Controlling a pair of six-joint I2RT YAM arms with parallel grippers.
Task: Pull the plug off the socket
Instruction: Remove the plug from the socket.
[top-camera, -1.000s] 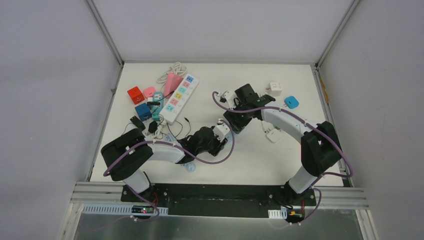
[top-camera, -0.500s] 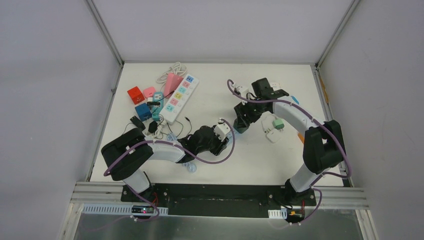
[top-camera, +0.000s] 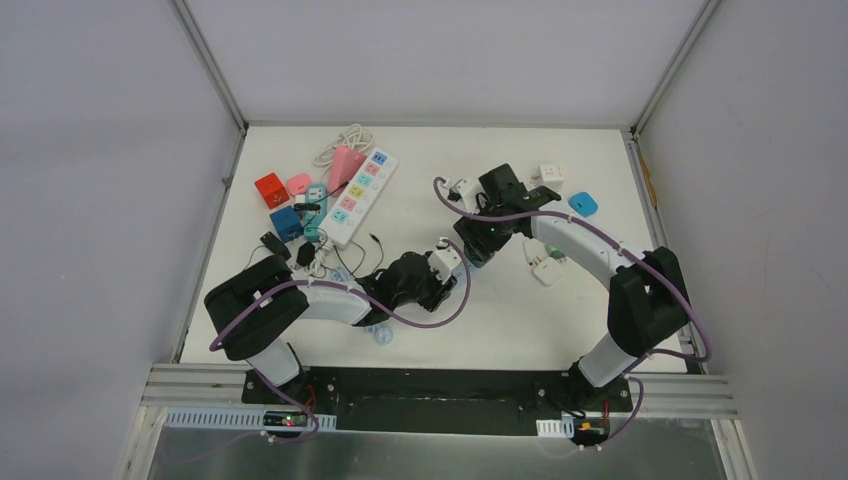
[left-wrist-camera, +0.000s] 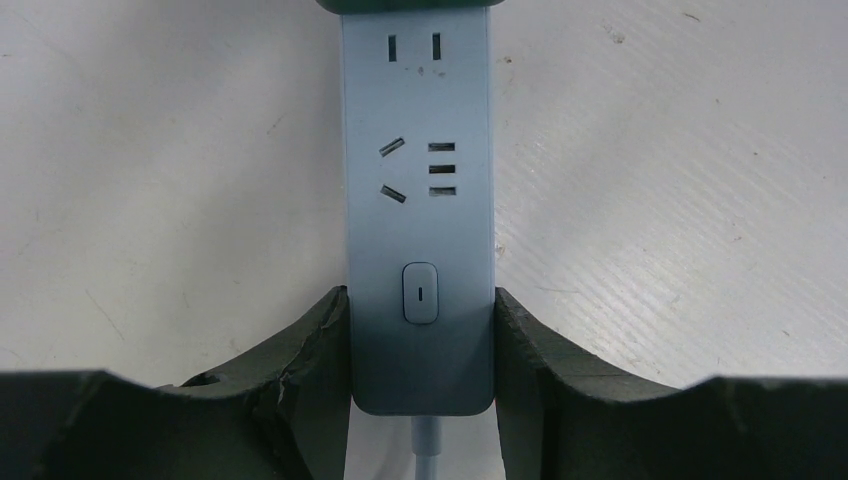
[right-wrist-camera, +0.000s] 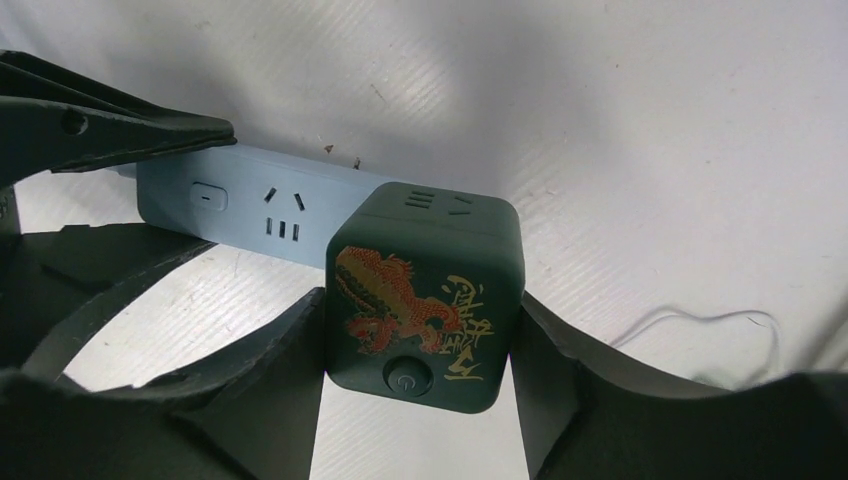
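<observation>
The socket is a pale grey-blue power strip (left-wrist-camera: 418, 200) lying on the white table, with a switch and its cord at the near end. My left gripper (left-wrist-camera: 420, 310) is shut on that switch end. The plug is a dark green cube (right-wrist-camera: 425, 270) with a gold and red dragon and a round button. It stands over the strip's far end (left-wrist-camera: 415, 5), and whether its pins are seated is hidden. My right gripper (right-wrist-camera: 420, 300) is shut on the cube's sides. In the top view both grippers meet at mid-table, left (top-camera: 435, 275) and right (top-camera: 475, 250).
A long white strip with coloured sockets (top-camera: 360, 195), a pink plug (top-camera: 345, 160), red (top-camera: 270, 188) and blue (top-camera: 286, 222) cubes and loose cables crowd the far left. White adapters (top-camera: 545, 270) (top-camera: 550, 175) and a blue one (top-camera: 583, 204) lie at the right. A thin white cable (right-wrist-camera: 700, 320) runs nearby.
The right arm swung out to the right with the green cube, then came back left to the strip's end. The left arm and the strip stayed put.
</observation>
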